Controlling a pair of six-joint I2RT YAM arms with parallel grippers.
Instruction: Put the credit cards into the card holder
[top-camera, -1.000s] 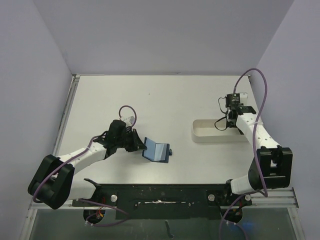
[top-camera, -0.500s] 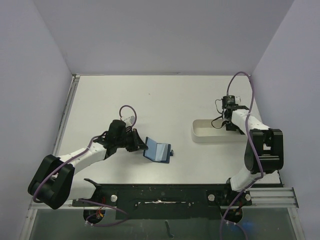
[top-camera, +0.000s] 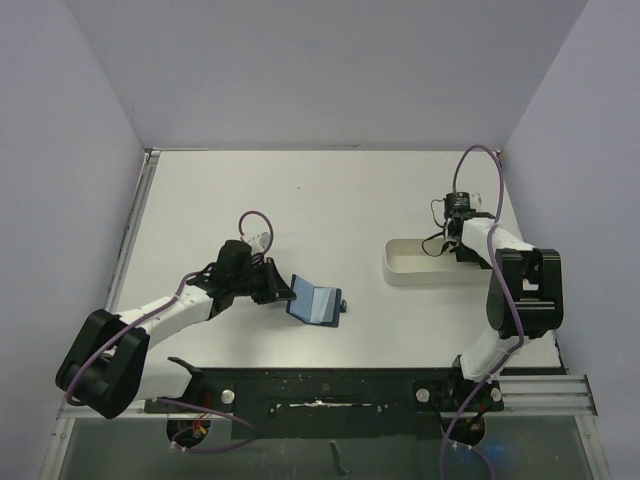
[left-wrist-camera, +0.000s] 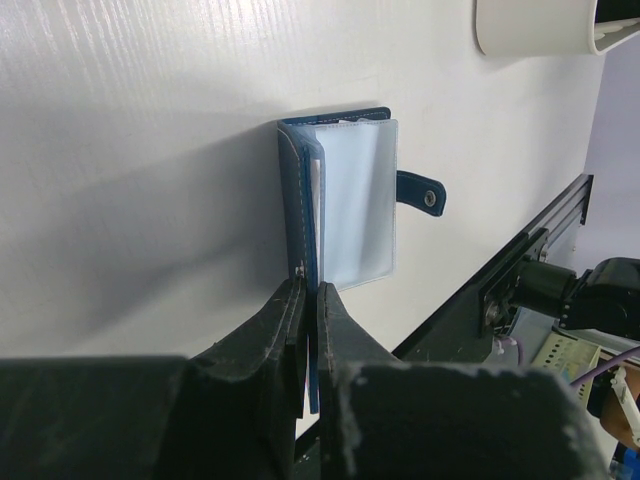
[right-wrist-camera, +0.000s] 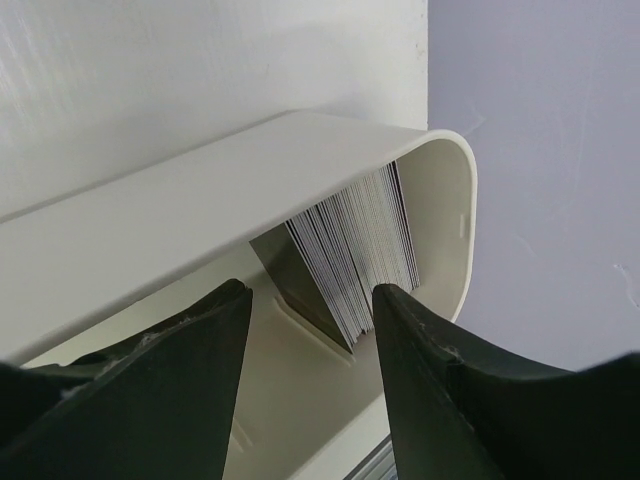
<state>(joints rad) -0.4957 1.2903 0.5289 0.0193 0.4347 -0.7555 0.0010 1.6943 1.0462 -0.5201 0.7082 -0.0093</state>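
The card holder (top-camera: 315, 303) is a navy wallet lying open on the table, its pale blue pockets (left-wrist-camera: 350, 200) facing up. My left gripper (top-camera: 284, 292) is shut on the wallet's raised navy cover (left-wrist-camera: 308, 300), which stands on edge between the fingers. Several credit cards (right-wrist-camera: 355, 250) stand on edge in a tight stack at one end of a white tray (right-wrist-camera: 200, 230). My right gripper (right-wrist-camera: 310, 300) hovers open just over the tray, one finger (right-wrist-camera: 205, 340) to the stack's left and the other (right-wrist-camera: 420, 340) at its right edge. Nothing is held between them. In the top view it (top-camera: 461, 248) sits at the tray's right end.
The long white tray (top-camera: 430, 265) lies on the table's right side, and its end (left-wrist-camera: 540, 25) shows in the left wrist view. The wallet's snap strap (left-wrist-camera: 420, 190) sticks out from its right edge. Lilac walls enclose the table.
The right arm's elbow swung inward and its gripper shifted slightly back over the tray's right end. The left arm and wallet have not moved.
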